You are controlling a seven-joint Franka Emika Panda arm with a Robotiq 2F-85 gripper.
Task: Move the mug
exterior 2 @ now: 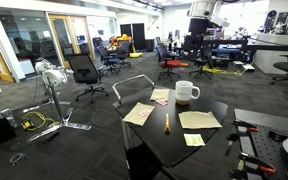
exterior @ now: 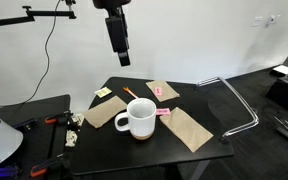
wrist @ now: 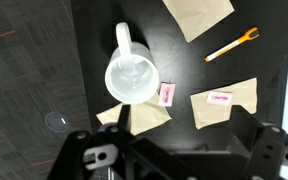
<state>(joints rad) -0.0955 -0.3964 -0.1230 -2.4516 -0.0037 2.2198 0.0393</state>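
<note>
Sitting upright near one edge of the rectangular black table [exterior: 134,150], the large white ceramic mug [exterior: 137,120] looks empty, its loop handle out sideways and a brown paper scrap [wrist: 144,118] just beside its base. Well above hangs the end effector [exterior: 123,58], fingers spread wide, gripping nothing. A descent off-centre could, I'd guess, clip the rim and tip the mug or shove it off that edge. An orange pen [exterior: 129,92] lies near; grey carpet [exterior 2: 94,140] and office chairs [exterior 2: 84,68] surround the table.

1. An exterior view is facing the table [exterior: 104,140] from nearby.
2. An exterior view is standing farther back, facing the mug [exterior 2: 187,92].
3. Wrist view is looking straight down; all are sharing that table.
</note>
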